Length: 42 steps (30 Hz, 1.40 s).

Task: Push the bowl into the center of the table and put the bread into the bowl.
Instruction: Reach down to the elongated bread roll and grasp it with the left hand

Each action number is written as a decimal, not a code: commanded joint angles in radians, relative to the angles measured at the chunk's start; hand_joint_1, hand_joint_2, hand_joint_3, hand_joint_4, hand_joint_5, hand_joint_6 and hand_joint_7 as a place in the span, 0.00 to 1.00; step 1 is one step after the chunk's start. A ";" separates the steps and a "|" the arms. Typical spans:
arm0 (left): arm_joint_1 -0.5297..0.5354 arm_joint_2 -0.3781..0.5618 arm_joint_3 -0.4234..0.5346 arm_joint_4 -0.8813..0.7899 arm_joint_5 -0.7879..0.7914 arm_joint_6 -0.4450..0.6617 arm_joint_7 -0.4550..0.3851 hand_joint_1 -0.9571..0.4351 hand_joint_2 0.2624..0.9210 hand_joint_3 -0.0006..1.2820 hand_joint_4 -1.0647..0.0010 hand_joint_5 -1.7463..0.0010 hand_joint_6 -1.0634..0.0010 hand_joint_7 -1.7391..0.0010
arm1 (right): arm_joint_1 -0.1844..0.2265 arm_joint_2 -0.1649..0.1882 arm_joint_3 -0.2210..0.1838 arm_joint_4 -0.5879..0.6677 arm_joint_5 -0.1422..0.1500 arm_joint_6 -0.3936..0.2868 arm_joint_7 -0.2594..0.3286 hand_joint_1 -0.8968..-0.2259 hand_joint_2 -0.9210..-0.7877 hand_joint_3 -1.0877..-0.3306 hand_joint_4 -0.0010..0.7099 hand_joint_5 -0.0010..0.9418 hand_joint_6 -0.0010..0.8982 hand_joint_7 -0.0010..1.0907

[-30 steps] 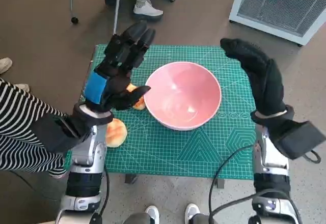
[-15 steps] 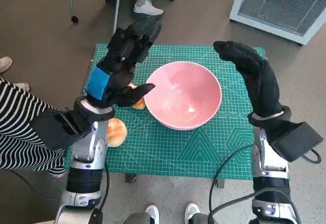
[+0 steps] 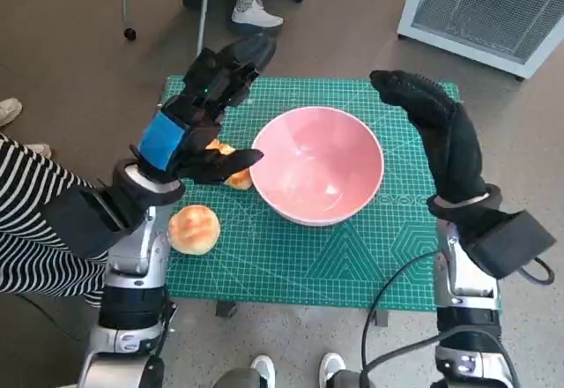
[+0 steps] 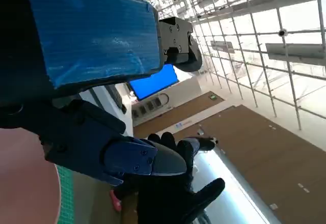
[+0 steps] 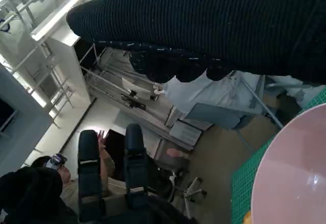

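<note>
The pink bowl [image 3: 319, 164] sits near the middle of the green mat [image 3: 352, 256]; its rim also shows in the right wrist view [image 5: 295, 173]. One bread roll [image 3: 194, 228] lies on the mat's near left part. A second roll [image 3: 231, 174] lies against the bowl's left side, partly hidden by my left hand [image 3: 198, 115]. That hand hovers above the mat left of the bowl, fingers spread, holding nothing. My right hand [image 3: 436, 128], in its black glove, is raised to the right of the bowl, fingers extended and empty. In the left wrist view my left hand [image 4: 97, 81] takes up the left and lower part of the frame.
A person in a striped sleeve [image 3: 35, 220] stands close at the left. Feet [image 3: 256, 13] and a chair leg show beyond the table's far edge. A white grilled unit [image 3: 493, 9] stands at the far right. A seated person [image 5: 46, 183] shows in the right wrist view.
My left arm has drawn back to the left, uncovering the near roll. My right hand has stayed almost still to the right of the bowl. The bowl has not moved.
</note>
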 commanded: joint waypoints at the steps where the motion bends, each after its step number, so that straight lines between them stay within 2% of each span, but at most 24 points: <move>1: -0.131 0.375 -0.073 0.007 0.310 0.214 -0.132 0.56 0.67 0.05 0.96 1.00 0.94 0.83 | 0.023 -0.004 -0.008 0.009 -0.002 0.013 -0.022 0.08 0.00 0.45 0.30 0.01 0.02 0.59; 4: -0.146 0.390 -0.082 0.037 0.326 0.235 -0.142 0.69 0.64 0.03 0.97 1.00 0.88 0.89 | 0.024 -0.005 -0.012 0.012 -0.002 0.009 -0.023 0.08 0.00 0.46 0.31 0.01 0.02 0.59; 12: -0.189 0.417 -0.124 0.147 0.374 0.216 -0.164 0.80 0.65 0.01 0.95 0.99 0.79 0.96 | 0.020 -0.006 -0.018 0.037 0.005 -0.004 -0.023 0.09 0.00 0.46 0.30 0.00 0.01 0.58; 28: -0.276 0.393 -0.258 0.364 0.486 0.157 -0.159 0.77 0.70 0.02 0.92 1.00 0.76 0.98 | 0.022 -0.006 -0.021 0.050 0.007 -0.014 -0.027 0.11 0.00 0.46 0.29 0.00 0.01 0.58; 42: -0.380 0.297 -0.355 0.594 0.580 0.143 -0.115 0.76 0.71 0.02 0.90 1.00 0.75 0.99 | 0.030 -0.013 -0.025 0.049 0.008 -0.013 -0.027 0.12 0.00 0.46 0.29 0.00 0.01 0.58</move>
